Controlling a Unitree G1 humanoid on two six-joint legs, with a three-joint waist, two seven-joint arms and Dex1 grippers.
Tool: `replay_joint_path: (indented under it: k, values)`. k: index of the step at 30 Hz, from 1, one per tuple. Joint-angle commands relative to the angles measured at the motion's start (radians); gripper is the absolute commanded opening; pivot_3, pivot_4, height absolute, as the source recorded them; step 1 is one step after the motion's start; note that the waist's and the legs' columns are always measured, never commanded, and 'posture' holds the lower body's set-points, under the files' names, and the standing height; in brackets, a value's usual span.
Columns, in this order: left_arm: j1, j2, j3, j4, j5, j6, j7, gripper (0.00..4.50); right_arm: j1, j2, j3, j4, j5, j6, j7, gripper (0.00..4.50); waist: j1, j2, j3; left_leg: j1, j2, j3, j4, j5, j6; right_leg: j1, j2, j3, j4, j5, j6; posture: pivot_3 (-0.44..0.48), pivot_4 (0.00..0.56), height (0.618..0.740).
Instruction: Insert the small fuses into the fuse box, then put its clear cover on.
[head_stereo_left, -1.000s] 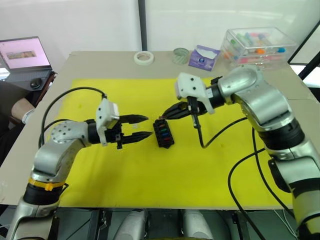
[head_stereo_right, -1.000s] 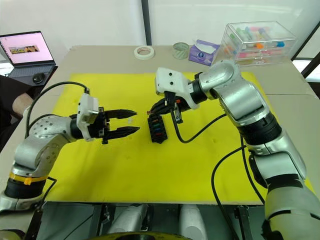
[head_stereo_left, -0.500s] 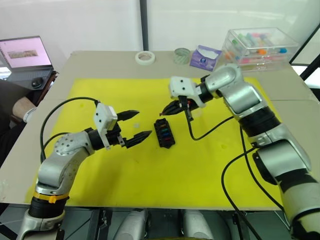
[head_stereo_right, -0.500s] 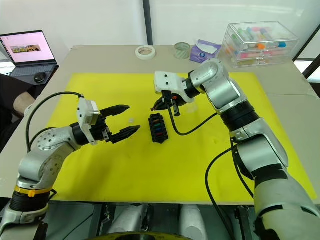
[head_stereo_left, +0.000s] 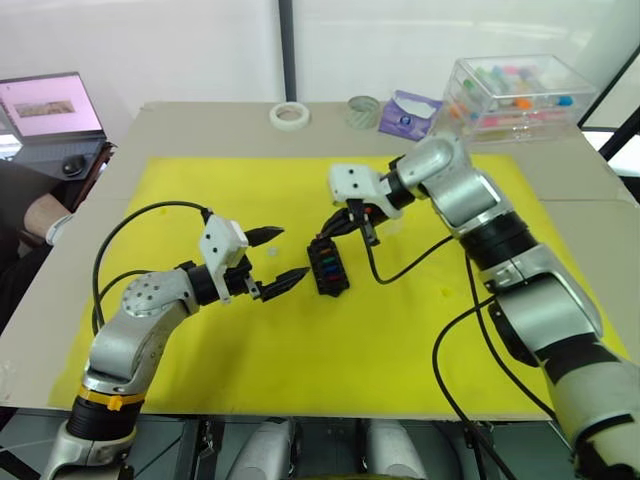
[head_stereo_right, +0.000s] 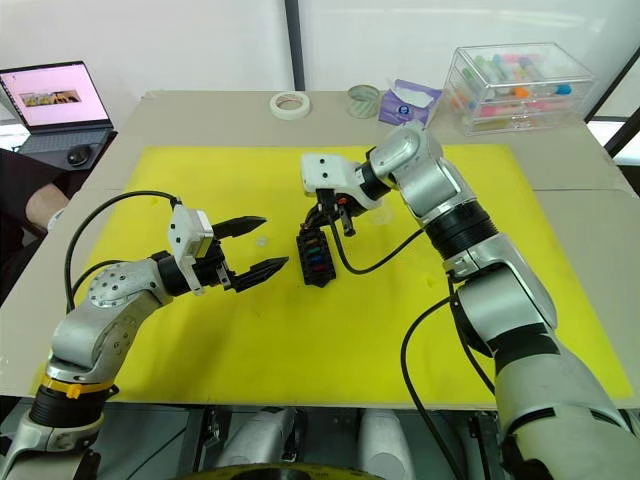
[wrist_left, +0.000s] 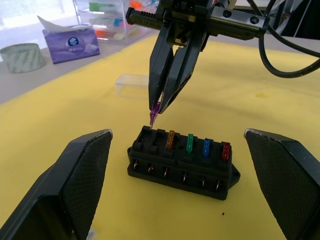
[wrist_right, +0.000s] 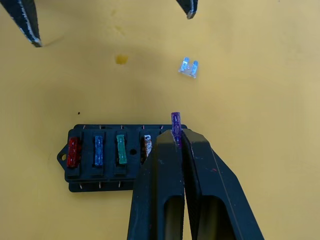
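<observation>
Right gripper (wrist_left: 161, 102) clamped on a purple fuse (wrist_left: 154, 116), blades down, tip just above the end slot of the fuse box (wrist_left: 181, 161) — long axis running 12 to 6 on the mat (head_stereo_left: 400, 330). Left gripper (head_stereo_left: 273, 258) wide apart at the box's 9 o'clock, holding nothing. Seen from the left wrist: four fuses seated, clear cover (wrist_left: 132, 85) lying behind. Seen from the right wrist: a pale fuse (wrist_right: 188, 67) loose beyond the box.

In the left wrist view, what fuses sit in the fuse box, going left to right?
Purple fuse held at the leftmost slot by the right gripper → orange fuse → green fuse → blue fuse → red fuse, all in the fuse box.
</observation>
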Motion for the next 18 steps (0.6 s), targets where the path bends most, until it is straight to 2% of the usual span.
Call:
replay_joint_path:
  k: [1, 18]
  values:
    - [-0.007, 0.004, 0.02, -0.029, -0.006, -0.013, 0.004, 4.46, -0.023, 0.011, -0.008, -0.011, -0.009, -0.015, 0.012, 0.0, -0.001, 0.0, 0.0, 0.0, 0.0, 0.0, 0.0, 0.0, 0.0, 0.0, 0.0, 0.0, 0.0, 0.0, 0.0, 0.0, 0.15, 0.74]
    - [0.013, 0.019, 0.024, -0.045, -0.003, -0.012, 0.009, 4.46, -0.008, 0.034, -0.002, 0.028, -0.057, -0.036, 0.002, 0.0, -0.003, 0.0, 0.0, 0.0, 0.0, 0.0, 0.0, 0.0, 0.0, 0.0, 0.0, 0.0, 0.0, 0.0, 0.0, 0.0, 0.15, 0.74]
